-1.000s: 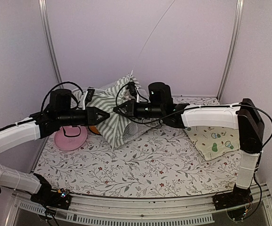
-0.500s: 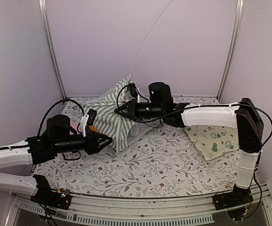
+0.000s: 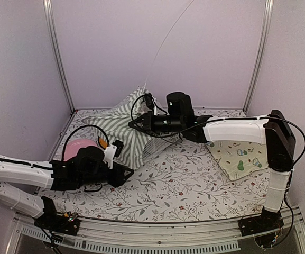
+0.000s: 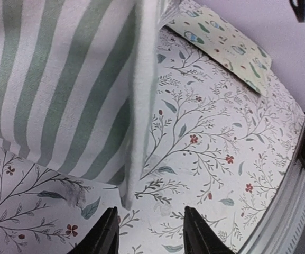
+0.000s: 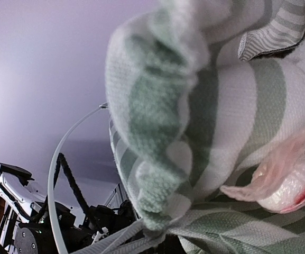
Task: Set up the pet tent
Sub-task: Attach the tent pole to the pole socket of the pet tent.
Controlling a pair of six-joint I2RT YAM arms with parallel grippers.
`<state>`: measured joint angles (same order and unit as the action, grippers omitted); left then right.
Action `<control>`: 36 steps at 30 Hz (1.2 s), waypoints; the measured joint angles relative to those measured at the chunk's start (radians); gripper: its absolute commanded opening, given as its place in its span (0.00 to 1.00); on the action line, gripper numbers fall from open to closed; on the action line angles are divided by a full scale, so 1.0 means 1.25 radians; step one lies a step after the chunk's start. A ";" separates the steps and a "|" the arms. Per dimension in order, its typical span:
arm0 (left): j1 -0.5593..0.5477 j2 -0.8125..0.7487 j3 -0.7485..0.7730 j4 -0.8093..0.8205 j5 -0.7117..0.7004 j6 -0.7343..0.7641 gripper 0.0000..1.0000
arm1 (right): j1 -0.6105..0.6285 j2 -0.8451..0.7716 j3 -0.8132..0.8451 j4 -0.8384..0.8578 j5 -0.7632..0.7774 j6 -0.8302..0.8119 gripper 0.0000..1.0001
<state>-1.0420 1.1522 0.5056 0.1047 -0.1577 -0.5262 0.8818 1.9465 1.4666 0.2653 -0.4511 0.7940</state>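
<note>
The pet tent (image 3: 121, 128), sage-green and white striped fabric, lies crumpled at the back left of the table. A thin white pole (image 3: 165, 45) curves up from its top. My right gripper (image 3: 133, 123) is shut on bunched fabric near the tent's top. In the right wrist view the striped fabric (image 5: 205, 121) fills the frame and hides the fingers, with the pole (image 5: 57, 169) arcing at the left. My left gripper (image 3: 129, 174) is low over the table just in front of the tent's near corner (image 4: 129, 193). It is open (image 4: 151, 234) with nothing between its fingers.
A pale yellow avocado-print mat (image 3: 241, 157) lies at the right, also seen as the mat (image 4: 223, 42). A pink dish (image 3: 78, 149) and an orange bowl edge (image 3: 103, 142) sit left of the tent. Metal frame posts (image 3: 57, 58) stand at the back corners. A floral cloth (image 3: 184, 180) covers the table.
My left arm has swung down and toward the near edge, from tent height to about half that height above the table, and its jaws have opened. The right gripper has kept its hold.
</note>
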 measured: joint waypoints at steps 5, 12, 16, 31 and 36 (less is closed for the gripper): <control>0.000 0.068 0.014 0.024 -0.076 -0.002 0.44 | 0.000 0.000 0.000 0.000 0.002 0.000 0.00; 0.000 0.150 0.051 0.071 -0.101 0.004 0.09 | 0.000 -0.003 -0.011 0.003 0.010 0.000 0.00; -0.001 0.157 0.068 0.070 -0.105 0.020 0.00 | 0.001 -0.019 -0.032 0.008 0.028 -0.001 0.07; 0.049 0.040 0.149 -0.105 0.077 0.020 0.00 | 0.034 -0.127 -0.097 -0.077 0.133 -0.053 0.73; 0.093 0.013 0.168 -0.134 0.147 -0.002 0.00 | 0.073 -0.190 -0.126 -0.106 0.191 -0.115 0.81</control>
<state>-0.9257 1.1683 0.7158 -0.0628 0.0257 -0.5285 0.9726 1.7096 1.3087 0.1329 -0.2127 0.6498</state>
